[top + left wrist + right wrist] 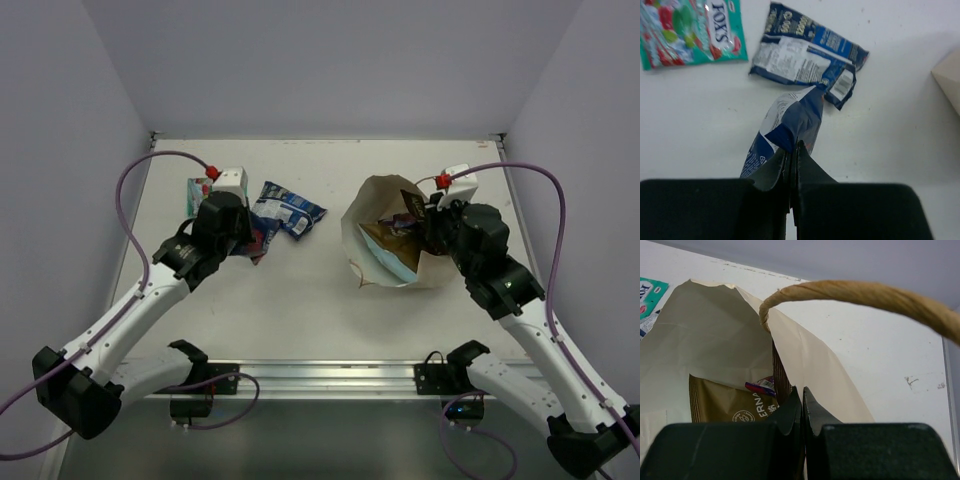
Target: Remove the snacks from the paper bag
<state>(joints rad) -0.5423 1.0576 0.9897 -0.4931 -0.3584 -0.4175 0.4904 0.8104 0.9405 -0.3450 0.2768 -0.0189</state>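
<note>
My left gripper is shut on the blue-red packet, holding it well above the table; the gripper also shows in the top view. The green-red packet and the blue-white packet lie on the table just beyond it. The paper bag stands open at centre right. My right gripper is shut on the bag's right wall, under a cord handle. Inside the bag I see the olive-brown packet and the purple packet. The dark brown-white packet shows beside my right gripper.
A corner of the bag shows at the right edge of the left wrist view. The table's back wall and side walls enclose the white surface. An aluminium rail runs along the near edge.
</note>
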